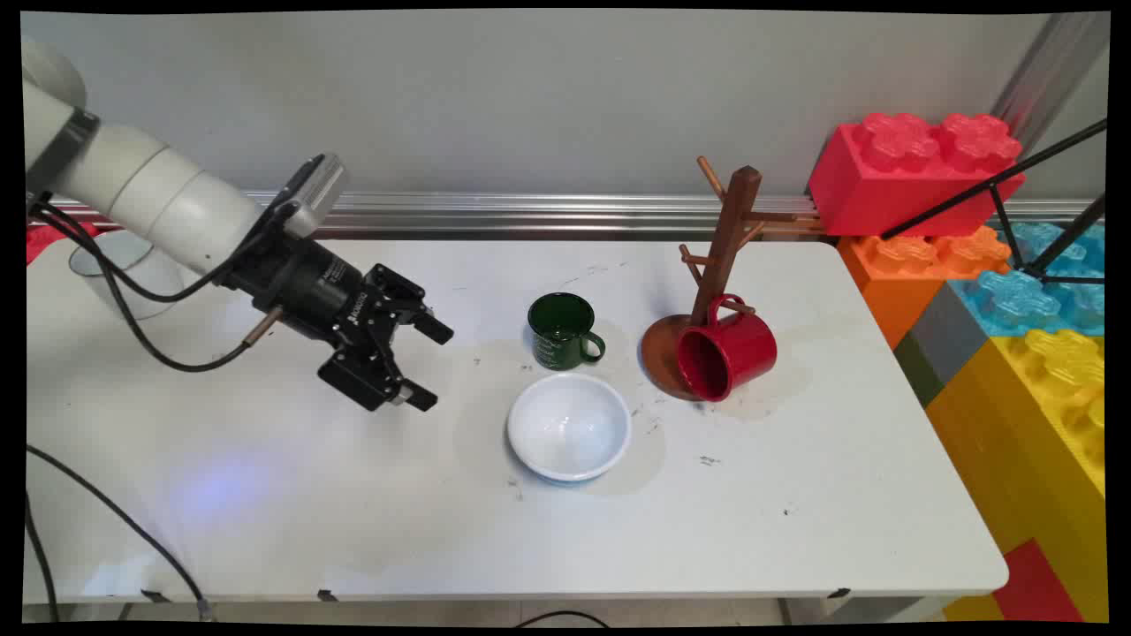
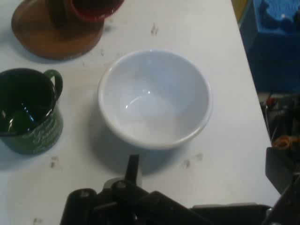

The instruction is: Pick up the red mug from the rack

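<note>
My gripper (image 1: 430, 365) hovers open and empty over the left half of the white table (image 1: 265, 495), pointing right toward a white bowl (image 1: 569, 426). In the hand view the bowl (image 2: 154, 98) lies just beyond the gripper (image 2: 205, 161) and looks empty. Just behind the bowl stands a dark green mug (image 1: 562, 331), upright, its handle to the right; the hand view has that mug (image 2: 28, 110) at the left. A red mug (image 1: 726, 352) hangs tilted from a low peg of the wooden mug tree (image 1: 729, 234), over the tree's round base (image 2: 51, 37).
Large toy bricks, red (image 1: 910, 172), orange (image 1: 919, 265), blue (image 1: 1034, 291) and yellow (image 1: 1043, 415), are stacked past the table's right edge, with black tripod legs (image 1: 998, 185) across them. A clear cup (image 1: 124, 265) sits at the back left behind the arm. Black cables (image 1: 115, 521) trail over the near left.
</note>
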### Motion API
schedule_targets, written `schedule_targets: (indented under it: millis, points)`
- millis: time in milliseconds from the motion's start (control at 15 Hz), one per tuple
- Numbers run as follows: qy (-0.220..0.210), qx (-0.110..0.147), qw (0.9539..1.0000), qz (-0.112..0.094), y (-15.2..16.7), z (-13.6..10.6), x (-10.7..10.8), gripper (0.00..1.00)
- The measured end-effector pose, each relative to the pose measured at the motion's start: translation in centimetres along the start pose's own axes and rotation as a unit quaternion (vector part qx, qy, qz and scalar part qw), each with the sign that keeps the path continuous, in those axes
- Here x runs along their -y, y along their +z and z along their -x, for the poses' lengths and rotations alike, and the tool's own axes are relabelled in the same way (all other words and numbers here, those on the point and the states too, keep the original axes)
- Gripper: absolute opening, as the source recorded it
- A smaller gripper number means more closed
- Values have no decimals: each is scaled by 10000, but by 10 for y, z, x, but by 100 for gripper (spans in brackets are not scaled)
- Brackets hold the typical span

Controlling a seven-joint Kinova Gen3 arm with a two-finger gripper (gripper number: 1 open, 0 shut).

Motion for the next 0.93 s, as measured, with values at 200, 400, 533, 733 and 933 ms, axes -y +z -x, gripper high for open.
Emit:
schedule_targets:
  millis: [200, 400, 533, 733, 933]
  points:
    - [-100, -152, 9998, 4, 5, -4, -2, 100]
    - [-148, -250, 9996, 14, 10, -6, -2, 100]
    - [-162, -316, 9994, 25, 14, -9, -2, 100]
    - [-166, -394, 9991, 30, 18, -12, -1, 100]
    - [-149, -475, 9988, 11, 22, -16, 3, 100]
